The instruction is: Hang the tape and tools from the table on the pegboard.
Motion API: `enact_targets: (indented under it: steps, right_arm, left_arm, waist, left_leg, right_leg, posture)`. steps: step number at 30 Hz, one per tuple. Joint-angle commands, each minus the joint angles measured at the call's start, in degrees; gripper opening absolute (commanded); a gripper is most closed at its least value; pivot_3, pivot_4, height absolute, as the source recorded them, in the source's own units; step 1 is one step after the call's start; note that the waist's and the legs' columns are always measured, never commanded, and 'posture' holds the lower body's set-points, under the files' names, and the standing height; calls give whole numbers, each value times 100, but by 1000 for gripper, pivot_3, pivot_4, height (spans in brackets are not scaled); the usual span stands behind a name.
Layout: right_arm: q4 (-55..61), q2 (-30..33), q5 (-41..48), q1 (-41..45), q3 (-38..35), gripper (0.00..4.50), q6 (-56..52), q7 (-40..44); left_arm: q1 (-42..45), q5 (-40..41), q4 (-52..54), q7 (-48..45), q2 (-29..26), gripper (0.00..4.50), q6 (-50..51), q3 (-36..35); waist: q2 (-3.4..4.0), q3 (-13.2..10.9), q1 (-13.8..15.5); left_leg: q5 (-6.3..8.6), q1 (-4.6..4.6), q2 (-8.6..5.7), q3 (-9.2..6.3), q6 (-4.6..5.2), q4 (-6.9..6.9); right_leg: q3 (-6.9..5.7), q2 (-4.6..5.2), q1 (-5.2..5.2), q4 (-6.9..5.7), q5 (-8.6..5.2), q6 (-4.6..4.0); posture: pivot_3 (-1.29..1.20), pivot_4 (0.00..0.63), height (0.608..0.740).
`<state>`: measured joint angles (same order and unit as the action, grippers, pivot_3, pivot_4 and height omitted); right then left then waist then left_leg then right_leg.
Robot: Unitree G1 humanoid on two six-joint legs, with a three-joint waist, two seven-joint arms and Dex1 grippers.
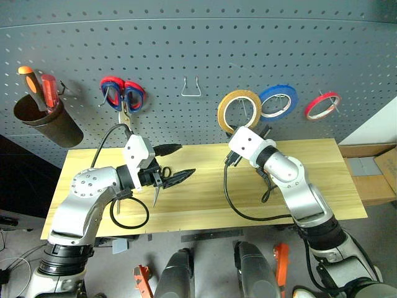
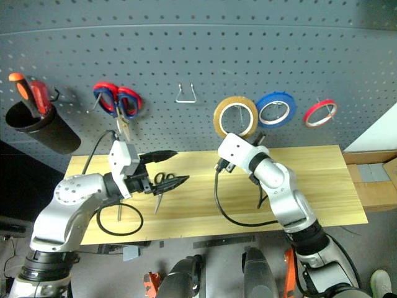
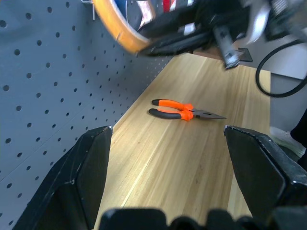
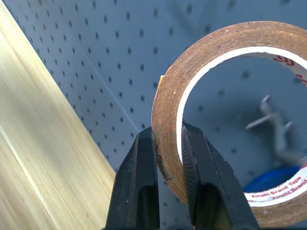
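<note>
Along our right gripper point(image 4: 168, 158) we see its fingers pinching the yellow-tan tape point(image 4: 230, 62) by its rim, up against the pegboard point(image 4: 96, 57), a metal hook point(image 4: 273, 124) behind its hole. Our left gripper point(image 3: 168, 158) stands spread and empty above the table point(image 3: 192, 163); beyond lie the pliers point(image 3: 184, 110). From the head, black scissors point(image 2: 162, 186) lie beneath it.

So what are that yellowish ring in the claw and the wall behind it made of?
The tape, pinched in the right gripper, looks like tan paper or plastic film wound on a white printed core. The pegboard looks like matte grey painted metal, though it could be plastic, with an even grid of holes.
</note>
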<state>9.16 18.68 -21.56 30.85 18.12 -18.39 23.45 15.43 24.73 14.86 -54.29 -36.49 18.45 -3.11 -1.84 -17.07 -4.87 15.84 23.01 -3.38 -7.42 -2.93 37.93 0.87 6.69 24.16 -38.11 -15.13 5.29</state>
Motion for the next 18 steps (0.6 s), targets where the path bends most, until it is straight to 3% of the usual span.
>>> enact_targets:
  steps: [1,3,10,16,18]
  right_arm:
    - [-132,-56,-103,135,12,119,327,-196]
    - [-195,-87,-104,100,-10,119,350,-254]
    - [366,-209,202,-669,-175,2341,-144,-98]
    - [1580,-676,769,-1951,-537,4392,-1982,70]
    - [1585,-722,771,-2014,-641,4482,-2445,-6]
  left_arm:
    - [8,13,32,-30,13,4008,-182,-39]
    - [-17,0,21,-31,12,4008,-214,-47]
    - [-190,-82,-51,-85,-90,4008,-334,-55]
    - [-524,-712,-604,-435,-602,4008,-967,90]
    - [-529,-688,-737,-577,-667,4008,-974,99]
  waist:
    - [0,0,-5]
    - [0,0,-8]
    - [2,2,-2]
    - [4,4,-4]
    - [4,4,-11]
  left_leg:
    - [0,0,0,2,0,0]
    - [0,-1,1,3,0,0]
    - [0,-1,0,1,0,2]
    - [1,-1,1,-9,1,-1]
    - [2,-5,1,-10,3,4]
  right_leg:
    - [0,0,0,0,0,0]
    - [0,0,0,-2,0,0]
    - [0,-1,0,-4,0,0]
    - [4,-1,1,-6,0,0]
    - [7,-1,0,-13,2,-3]
  posture:
    - [-89,243,740]
    - [-88,243,740]
    - [-89,246,740]
    - [-102,252,740]
    - [-108,255,740]
